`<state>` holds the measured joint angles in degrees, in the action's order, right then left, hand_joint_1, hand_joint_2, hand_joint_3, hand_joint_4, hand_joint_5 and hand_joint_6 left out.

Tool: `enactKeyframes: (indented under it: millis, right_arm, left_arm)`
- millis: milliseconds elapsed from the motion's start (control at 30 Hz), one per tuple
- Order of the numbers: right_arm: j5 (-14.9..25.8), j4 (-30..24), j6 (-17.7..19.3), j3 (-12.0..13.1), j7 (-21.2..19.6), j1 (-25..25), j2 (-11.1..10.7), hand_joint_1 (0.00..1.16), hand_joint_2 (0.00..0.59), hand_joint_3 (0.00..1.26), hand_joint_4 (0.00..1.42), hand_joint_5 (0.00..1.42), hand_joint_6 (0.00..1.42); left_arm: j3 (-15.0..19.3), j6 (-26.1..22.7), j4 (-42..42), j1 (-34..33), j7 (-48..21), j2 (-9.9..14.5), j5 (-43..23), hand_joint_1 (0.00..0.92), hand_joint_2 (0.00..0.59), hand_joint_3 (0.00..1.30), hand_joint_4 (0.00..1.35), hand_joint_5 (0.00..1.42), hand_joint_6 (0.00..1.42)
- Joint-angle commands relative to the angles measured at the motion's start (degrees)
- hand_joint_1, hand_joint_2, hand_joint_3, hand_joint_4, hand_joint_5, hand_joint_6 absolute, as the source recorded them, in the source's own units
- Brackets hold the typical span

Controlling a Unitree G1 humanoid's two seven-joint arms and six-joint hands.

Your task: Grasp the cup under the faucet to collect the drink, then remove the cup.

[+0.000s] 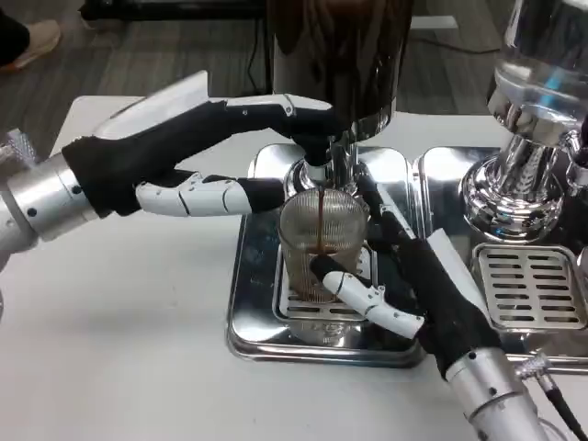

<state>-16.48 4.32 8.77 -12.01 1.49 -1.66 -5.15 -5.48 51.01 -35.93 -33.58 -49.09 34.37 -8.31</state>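
just one cam, up at the robot's head, looking down close over the white table (pixel 119 349) at the drink machine (pixel 335 55).
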Motion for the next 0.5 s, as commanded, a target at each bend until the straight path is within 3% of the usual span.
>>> enactKeyframes:
  millis: [33, 500]
  right_arm:
    - [0.7, 2.1, -0.2, -0.1, -0.1, 1.4, 0.5, 0.50, 0.188, 0.00, 0.00, 0.00, 0.12]
    - [2.2, 6.6, 0.5, 0.1, -0.4, 4.3, 1.2, 0.51, 0.187, 0.00, 0.00, 0.00, 0.12]
  left_arm:
    - [-1.6, 0.0, 0.6, 2.3, -2.2, 0.9, 2.1, 0.034, 0.123, 0.24, 0.23, 0.29, 0.25]
    - [-1.3, -0.7, 1.8, 3.1, -1.7, 1.8, 2.0, 0.027, 0.140, 0.26, 0.24, 0.29, 0.25]
